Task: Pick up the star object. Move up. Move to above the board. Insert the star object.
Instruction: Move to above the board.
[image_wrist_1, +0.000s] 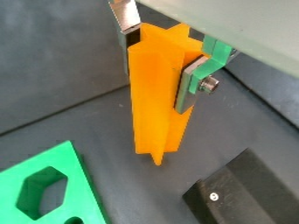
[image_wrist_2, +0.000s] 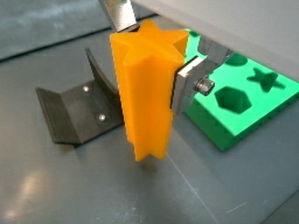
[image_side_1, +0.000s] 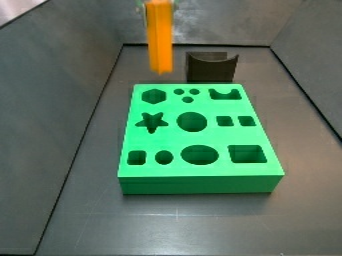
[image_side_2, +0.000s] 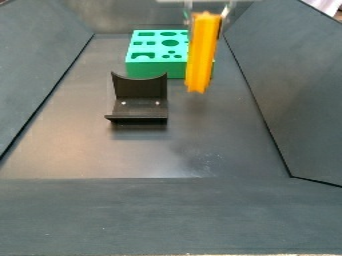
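My gripper (image_wrist_1: 160, 52) is shut on the star object (image_wrist_1: 158, 96), a tall orange prism with a star-shaped cross-section, held upright near its top between the silver fingers (image_wrist_1: 190, 80). Both wrist views show this grip (image_wrist_2: 152, 52). In a side view the star object (image_side_1: 158, 38) hangs above the dark floor, behind the board (image_side_1: 267, 170) and beside the fixture. The board is a thick green block with several shaped holes, among them a star hole (image_side_1: 152, 122). In a side view the star object (image_side_2: 203, 50) hangs from the gripper (image_side_2: 203, 8), in front of the board's right end.
The dark L-shaped fixture (image_side_1: 210, 66) stands on the floor just behind the board, and shows in a wrist view (image_wrist_2: 79, 109) and a side view (image_side_2: 138, 97). Sloping grey walls (image_side_1: 74, 60) close in the floor on both sides.
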